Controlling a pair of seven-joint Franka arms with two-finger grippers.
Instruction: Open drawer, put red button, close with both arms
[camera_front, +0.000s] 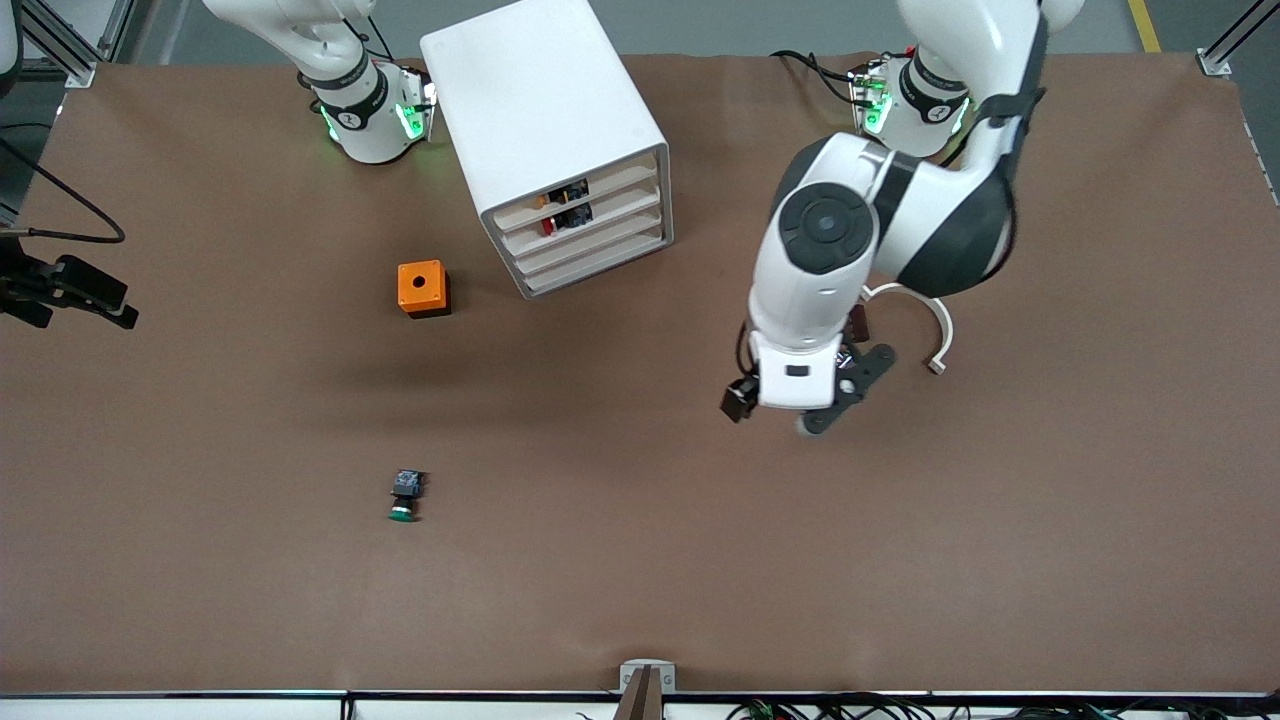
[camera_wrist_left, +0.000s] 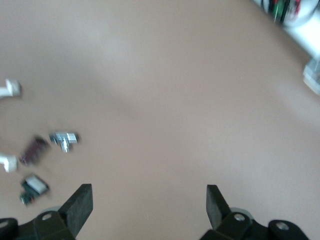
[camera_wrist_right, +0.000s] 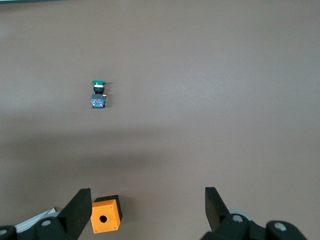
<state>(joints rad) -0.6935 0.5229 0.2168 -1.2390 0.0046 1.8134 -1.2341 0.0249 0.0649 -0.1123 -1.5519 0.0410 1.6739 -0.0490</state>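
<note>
A robotics lab bench, this: a brown-covered table (camera_front: 640, 560) fills the frame, with two white robot arm bases (camera_front: 370, 115) glowing green along the top edge. Aluminium frame rails (camera_front: 60, 45) stand at the upper left corner, grey floor with a yellow line (camera_front: 1145, 25) at upper right, cables (camera_front: 830, 708) along the bottom edge.

White cabinet (camera_front: 545, 120) set between arm bases. Red button (camera_front: 549, 226) seen in drawer (camera_front: 580, 217), drawer nearly flush. Orange box (camera_front: 423, 288) placed beside cabinet; green-capped switch (camera_front: 405, 497) laid nearer camera. Left gripper (camera_front: 800, 400) held over table near small parts.
</note>
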